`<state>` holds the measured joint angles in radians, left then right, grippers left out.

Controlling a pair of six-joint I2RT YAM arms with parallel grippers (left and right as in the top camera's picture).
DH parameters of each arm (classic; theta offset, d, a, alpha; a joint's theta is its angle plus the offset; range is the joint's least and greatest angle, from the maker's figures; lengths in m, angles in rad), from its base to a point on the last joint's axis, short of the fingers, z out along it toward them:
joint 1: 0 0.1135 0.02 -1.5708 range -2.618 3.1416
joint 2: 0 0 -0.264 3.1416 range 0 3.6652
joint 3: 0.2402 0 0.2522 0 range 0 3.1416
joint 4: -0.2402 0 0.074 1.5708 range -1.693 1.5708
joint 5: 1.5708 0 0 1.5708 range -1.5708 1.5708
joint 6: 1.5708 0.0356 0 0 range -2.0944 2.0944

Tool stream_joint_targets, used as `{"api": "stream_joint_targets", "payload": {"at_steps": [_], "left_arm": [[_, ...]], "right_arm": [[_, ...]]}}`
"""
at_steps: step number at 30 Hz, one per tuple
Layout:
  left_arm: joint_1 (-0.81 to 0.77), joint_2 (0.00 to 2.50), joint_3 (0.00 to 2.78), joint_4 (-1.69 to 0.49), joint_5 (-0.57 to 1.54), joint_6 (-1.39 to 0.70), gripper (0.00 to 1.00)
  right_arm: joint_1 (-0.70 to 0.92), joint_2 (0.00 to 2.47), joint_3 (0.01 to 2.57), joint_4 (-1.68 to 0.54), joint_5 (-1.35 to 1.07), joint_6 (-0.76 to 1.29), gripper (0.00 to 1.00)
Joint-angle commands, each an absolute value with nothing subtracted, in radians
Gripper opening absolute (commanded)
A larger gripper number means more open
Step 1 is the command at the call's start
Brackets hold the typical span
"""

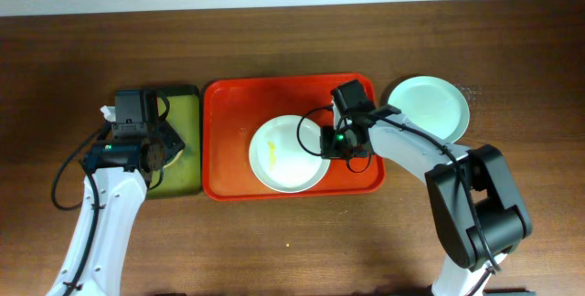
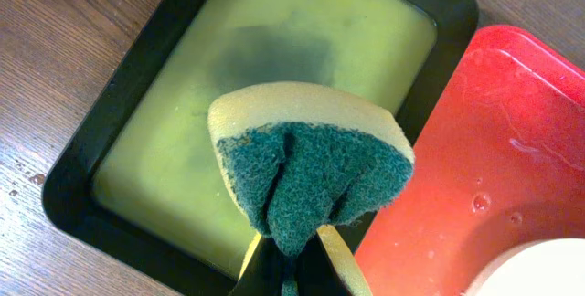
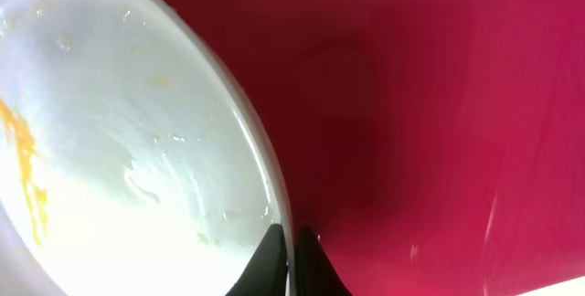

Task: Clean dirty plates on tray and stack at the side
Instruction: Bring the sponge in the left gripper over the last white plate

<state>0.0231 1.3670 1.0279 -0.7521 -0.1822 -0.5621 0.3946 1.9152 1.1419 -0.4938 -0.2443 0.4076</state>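
A cream white plate [image 1: 285,154] with a yellow smear lies on the red-orange tray [image 1: 228,104]. My right gripper [image 1: 336,142] is shut on this plate's right rim; in the right wrist view its fingers [image 3: 291,241] pinch the rim of the white plate [image 3: 110,132]. A pale mint green plate [image 1: 428,104] lies on the table right of the tray. My left gripper [image 1: 151,154] is shut on a yellow and green sponge [image 2: 306,163] above the olive-green tray [image 2: 274,49]. The pale blue plate is not in view.
The black-rimmed olive-green tray [image 1: 183,122] sits against the red tray's left side. Brown wooden table [image 1: 292,250] lies all round. A corner of the white plate shows in the left wrist view [image 2: 539,273].
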Motion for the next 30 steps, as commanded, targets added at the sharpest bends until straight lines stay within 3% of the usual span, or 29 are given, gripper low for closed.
{"api": "stream_joint_targets", "payload": {"at_steps": [1,12,19,22,28,30], "left_arm": [[0.026,1.388,1.012,-0.748,-0.171,-0.56,0.0],[0.029,1.725,1.012,-0.495,-0.258,-0.541,0.0],[0.029,1.876,1.012,-0.445,-0.258,-0.49,0.0],[0.029,1.858,1.041,-0.466,-0.259,-0.376,0.0],[0.027,1.612,1.163,-0.619,-0.245,-0.373,0.0],[0.026,1.485,1.163,-0.642,-0.118,-0.372,0.0]], "right_arm": [[0.413,1.944,1.109,-0.455,-0.232,0.454,0.04],[0.413,1.944,1.109,-0.448,-0.224,0.45,0.04],[0.413,1.944,1.109,-0.449,-0.206,0.45,0.04],[0.413,1.944,1.109,-0.456,-0.206,0.45,0.04],[0.413,1.944,1.109,-0.456,-0.206,0.45,0.04],[0.413,1.944,1.109,-0.451,-0.207,0.45,0.04]]}}
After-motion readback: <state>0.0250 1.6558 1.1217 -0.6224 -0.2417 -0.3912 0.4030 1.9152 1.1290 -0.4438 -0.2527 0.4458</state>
